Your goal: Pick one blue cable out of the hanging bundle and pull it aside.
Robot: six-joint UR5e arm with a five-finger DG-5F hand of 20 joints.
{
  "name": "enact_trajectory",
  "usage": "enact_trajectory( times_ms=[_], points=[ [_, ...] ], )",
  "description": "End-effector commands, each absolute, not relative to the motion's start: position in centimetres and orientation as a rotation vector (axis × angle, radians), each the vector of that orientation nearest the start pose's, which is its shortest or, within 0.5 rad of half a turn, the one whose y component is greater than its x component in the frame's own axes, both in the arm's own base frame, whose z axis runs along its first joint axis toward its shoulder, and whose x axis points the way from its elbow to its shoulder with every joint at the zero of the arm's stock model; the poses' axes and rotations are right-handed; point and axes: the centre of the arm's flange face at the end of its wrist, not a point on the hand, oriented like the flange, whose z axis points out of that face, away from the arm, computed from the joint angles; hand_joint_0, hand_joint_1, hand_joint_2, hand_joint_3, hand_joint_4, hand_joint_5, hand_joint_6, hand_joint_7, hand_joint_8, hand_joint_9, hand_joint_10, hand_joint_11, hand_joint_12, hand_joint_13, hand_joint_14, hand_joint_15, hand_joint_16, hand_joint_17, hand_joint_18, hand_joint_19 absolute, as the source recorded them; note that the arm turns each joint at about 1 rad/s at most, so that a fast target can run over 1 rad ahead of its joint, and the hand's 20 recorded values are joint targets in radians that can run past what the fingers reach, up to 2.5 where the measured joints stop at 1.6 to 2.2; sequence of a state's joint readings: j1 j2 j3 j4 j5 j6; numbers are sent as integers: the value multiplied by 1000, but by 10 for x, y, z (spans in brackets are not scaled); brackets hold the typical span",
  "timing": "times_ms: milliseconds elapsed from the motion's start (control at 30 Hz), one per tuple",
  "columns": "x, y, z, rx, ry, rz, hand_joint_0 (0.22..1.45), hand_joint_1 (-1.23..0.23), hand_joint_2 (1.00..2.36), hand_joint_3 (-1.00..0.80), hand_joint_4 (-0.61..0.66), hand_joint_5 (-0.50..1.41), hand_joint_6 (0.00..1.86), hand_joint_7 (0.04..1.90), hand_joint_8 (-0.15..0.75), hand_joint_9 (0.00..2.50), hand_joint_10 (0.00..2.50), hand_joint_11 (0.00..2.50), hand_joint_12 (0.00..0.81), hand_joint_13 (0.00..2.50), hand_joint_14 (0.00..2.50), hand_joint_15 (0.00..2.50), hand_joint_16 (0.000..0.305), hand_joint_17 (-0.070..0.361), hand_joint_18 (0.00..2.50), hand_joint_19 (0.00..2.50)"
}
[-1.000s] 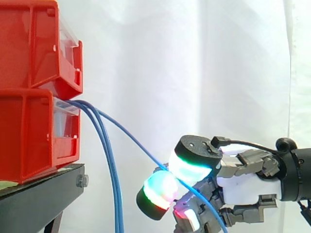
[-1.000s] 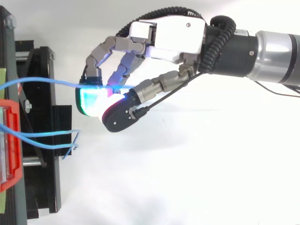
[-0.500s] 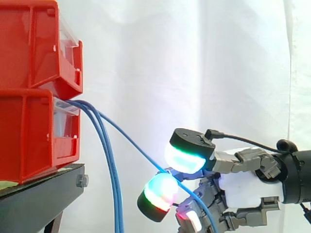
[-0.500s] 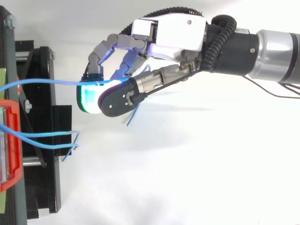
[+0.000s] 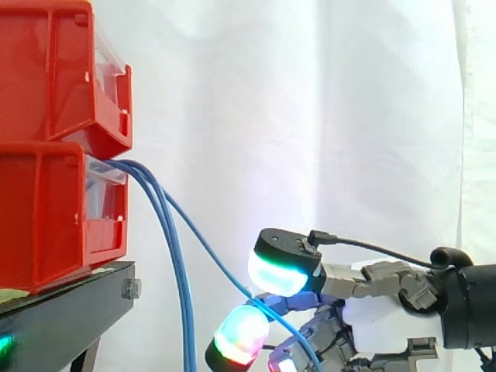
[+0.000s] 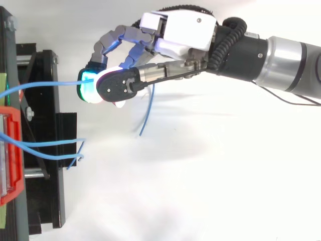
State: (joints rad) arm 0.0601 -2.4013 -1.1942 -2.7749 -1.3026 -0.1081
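1. Item: one blue cable point(image 5: 209, 246). It leaves the lower of the red bins point(image 5: 46, 217) and slants down to my hand point(image 6: 180, 31), apart from the bundle point(image 5: 177, 263) hanging beside the black stand point(image 5: 62, 318).
2. Hold: my fingers point(image 5: 277, 271) are closed on it, pinching it between glowing pads.
3. Handling, judged: light, thin, limp and smooth-jacketed, so liable to slide through the pads. Best held partway along, not at the loose end.
4. Axis: runs from bin to pinch, nearly straight; the free tail droops beyond.

Robot hand point(image 6: 180, 32) with blue cable point(image 5: 209, 248) lower, nearer bins point(image 5: 54, 217).
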Motion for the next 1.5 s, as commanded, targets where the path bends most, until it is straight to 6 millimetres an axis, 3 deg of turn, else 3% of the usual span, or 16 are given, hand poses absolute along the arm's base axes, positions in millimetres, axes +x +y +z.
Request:
enact_trajectory(
  times_ms=[0,733,1133,1333,1467],
  points=[
    [762,-111,168,1277,1179,925,487,-457,1000,-500,60,-139,855,741,255,1027,22,825,323,924,25,666,53,119,769,549],
    [771,-105,187,1251,1187,968,557,-554,1008,-409,35,-143,903,799,238,1034,24,846,297,925,26,679,49,109,735,565],
    [768,-106,184,1265,1217,966,523,-564,1003,-464,58,-145,890,746,241,1034,24,851,304,936,26,682,50,113,749,563],
    [760,-115,166,1286,1214,956,510,-550,1001,-492,62,-143,877,736,247,1036,24,835,313,941,24,682,51,115,759,561],
    [760,-116,165,1306,1186,985,503,-536,1000,-499,67,-142,873,746,251,1038,24,841,317,948,24,681,52,117,766,557]
  ],
)
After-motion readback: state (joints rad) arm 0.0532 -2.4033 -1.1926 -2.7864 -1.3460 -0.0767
